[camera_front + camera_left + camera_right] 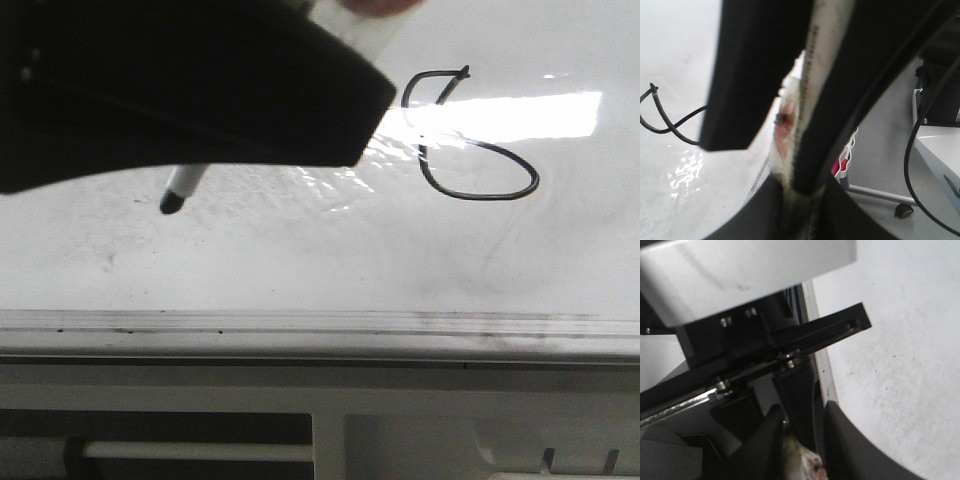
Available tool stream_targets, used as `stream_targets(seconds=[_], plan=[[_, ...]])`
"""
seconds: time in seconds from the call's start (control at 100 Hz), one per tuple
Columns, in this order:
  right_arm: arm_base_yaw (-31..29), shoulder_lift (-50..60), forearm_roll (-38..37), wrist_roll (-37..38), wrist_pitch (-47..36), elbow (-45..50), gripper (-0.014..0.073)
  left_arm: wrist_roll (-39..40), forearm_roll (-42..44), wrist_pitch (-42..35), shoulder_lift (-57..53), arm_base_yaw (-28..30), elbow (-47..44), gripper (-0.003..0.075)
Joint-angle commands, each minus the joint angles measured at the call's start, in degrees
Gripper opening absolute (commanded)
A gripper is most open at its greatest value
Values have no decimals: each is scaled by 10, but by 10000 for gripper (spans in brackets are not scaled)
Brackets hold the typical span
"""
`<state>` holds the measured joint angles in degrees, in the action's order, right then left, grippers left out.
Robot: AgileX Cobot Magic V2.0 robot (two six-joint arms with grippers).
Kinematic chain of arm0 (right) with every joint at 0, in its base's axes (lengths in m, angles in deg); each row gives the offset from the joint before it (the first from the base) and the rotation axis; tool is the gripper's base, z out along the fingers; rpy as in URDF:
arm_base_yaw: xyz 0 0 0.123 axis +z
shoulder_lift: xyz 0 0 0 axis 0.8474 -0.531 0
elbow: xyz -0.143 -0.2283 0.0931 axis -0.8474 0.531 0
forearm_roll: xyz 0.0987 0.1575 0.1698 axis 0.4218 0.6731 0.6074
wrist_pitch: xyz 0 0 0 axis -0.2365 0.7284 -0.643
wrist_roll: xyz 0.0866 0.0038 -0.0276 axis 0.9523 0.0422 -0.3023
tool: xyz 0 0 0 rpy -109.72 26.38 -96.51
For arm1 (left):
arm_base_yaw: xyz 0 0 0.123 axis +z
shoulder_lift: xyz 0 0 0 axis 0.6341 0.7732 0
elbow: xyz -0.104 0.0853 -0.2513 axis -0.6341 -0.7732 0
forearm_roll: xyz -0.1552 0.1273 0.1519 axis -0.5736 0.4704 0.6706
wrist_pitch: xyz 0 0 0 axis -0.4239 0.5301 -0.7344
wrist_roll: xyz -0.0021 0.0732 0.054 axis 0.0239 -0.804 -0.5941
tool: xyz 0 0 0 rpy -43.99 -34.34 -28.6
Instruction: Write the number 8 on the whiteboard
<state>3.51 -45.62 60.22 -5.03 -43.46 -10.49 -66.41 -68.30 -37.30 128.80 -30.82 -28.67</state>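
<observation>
The number 8 is drawn in thin black line on the whiteboard, at its upper right beside a bright light reflection. My left gripper hangs over the board's upper left, shut on a white marker whose black tip sits just above or on the board, well left of the figure. In the left wrist view the marker runs between the black fingers, and part of the figure's stroke shows on the board. My right gripper sits off the board's edge, fingers close together around whitish stained padding.
A pale metallic rail runs along the board's near edge, with a white frame below it. Grey erased smudges cover the board. Beside the board stand a wheeled cart, hanging black cables and a white box.
</observation>
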Motion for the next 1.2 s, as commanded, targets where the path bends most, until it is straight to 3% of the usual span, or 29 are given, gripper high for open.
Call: stream_targets(seconds=[0.0, 0.12, 0.41, 0.5, 0.65, 0.95, 1.191], plan=[[1, 5, 5, -2, -38, -19, 272, 30, -30, -41, -6, 1, 21, -20], [1, 6, 5, -2, -48, -19, 359, 30, -30, -41, -6, 1, 21, -20], [-57, 60, 5, 20, -73, -19, 345, 31, -103, -41, -16, 19, 21, -20], [-97, 84, 5, 55, -76, -19, 254, 31, -142, -41, -23, 39, 21, -20], [-137, 121, 5, 64, -54, -19, -69, 31, -202, -41, -29, 84, 21, -20], [-145, 142, 5, 107, -37, -19, -60, 31, -328, -16, -22, 157, 22, -21], [-152, 142, -4, 158, -37, -18, -60, 32, -336, 24, 60, 173, 71, -21]])
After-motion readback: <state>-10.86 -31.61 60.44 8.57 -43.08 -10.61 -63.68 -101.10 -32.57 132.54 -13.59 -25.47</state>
